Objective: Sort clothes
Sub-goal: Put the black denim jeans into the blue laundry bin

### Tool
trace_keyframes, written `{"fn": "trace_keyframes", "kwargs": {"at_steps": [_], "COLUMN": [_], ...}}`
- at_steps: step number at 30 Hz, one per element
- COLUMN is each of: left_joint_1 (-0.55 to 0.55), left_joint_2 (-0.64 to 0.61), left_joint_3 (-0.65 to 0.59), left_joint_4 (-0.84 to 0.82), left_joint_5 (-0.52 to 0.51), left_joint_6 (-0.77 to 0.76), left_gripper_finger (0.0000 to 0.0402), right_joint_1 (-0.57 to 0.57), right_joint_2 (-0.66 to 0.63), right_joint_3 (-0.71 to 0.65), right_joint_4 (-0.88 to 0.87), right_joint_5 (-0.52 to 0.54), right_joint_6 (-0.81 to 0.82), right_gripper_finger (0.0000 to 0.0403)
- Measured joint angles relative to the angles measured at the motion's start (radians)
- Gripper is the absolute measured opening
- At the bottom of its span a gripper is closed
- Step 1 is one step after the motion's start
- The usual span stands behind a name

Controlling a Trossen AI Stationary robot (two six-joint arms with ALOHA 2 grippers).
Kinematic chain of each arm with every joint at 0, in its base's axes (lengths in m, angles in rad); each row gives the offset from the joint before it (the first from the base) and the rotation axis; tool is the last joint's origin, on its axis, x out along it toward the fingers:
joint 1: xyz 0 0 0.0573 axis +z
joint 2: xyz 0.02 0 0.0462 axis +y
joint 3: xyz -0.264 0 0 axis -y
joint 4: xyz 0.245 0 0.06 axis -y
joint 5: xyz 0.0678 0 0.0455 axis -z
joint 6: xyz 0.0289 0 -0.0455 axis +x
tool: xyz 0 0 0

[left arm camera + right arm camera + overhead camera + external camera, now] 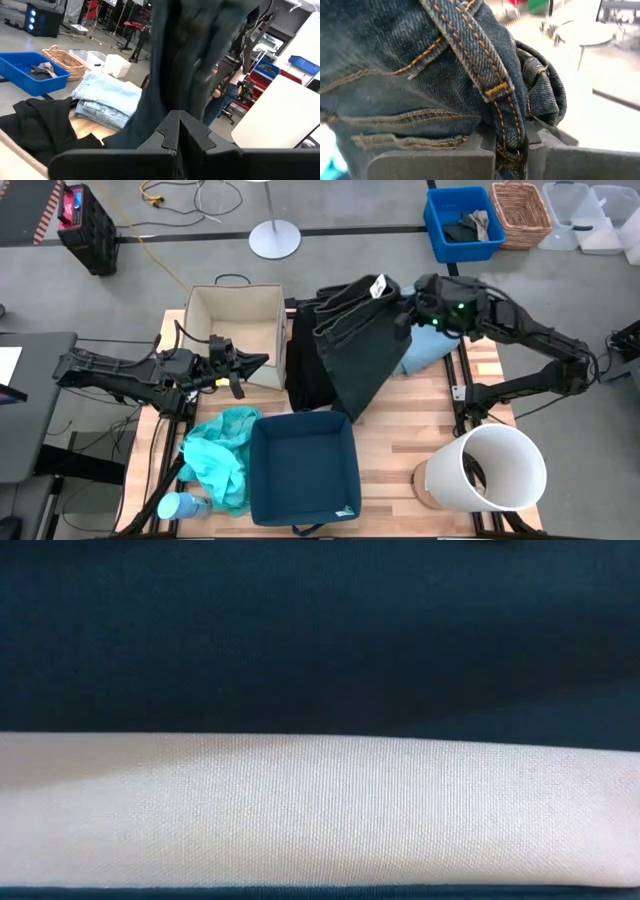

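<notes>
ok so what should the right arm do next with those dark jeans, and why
Probably carry them toward a bin before letting go. The right gripper is shut on the dark charcoal jeans at the waistband, and they hang over the black garment rather than over the beige bin or navy bin. The left gripper waits near the beige bin.

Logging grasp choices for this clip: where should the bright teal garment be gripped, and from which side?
Grip the teal garment on its raised, bunched crest, coming straight down from above. It lies crumpled on the table against the navy fabric bin, so folds stand up. The left gripper, jaws shut, is nearest.
</notes>
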Motion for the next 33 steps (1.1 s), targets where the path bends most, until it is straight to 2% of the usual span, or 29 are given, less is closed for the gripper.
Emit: {"fn": "trace_keyframes", "kwargs": {"at_steps": [12,29,33], "left_joint_1": [0.0,0.0,0.0], "left_joint_2": [0.0,0.0,0.0], "left_joint_3": [0.0,0.0,0.0], "left_joint_4": [-0.004,0.0,0.0], "left_joint_5": [0.0,0.0,0.0], "left_joint_6": [0.024,0.022,0.022], "left_gripper_finger": [0.0,0.0,0.0], "right_joint_1": [0.061,0.256,0.314], "right_joint_2": [0.0,0.093,0.122], "right_joint_3": [0.082,0.084,0.084], "right_joint_4": [0.308,0.701,0.812], "right_joint_5": [-0.003,-0.014,-0.06], "right_joint_6": [-0.029,0.037,0.043], "right_gripper_finger": [0.0029,0.0029,0.0029]}}
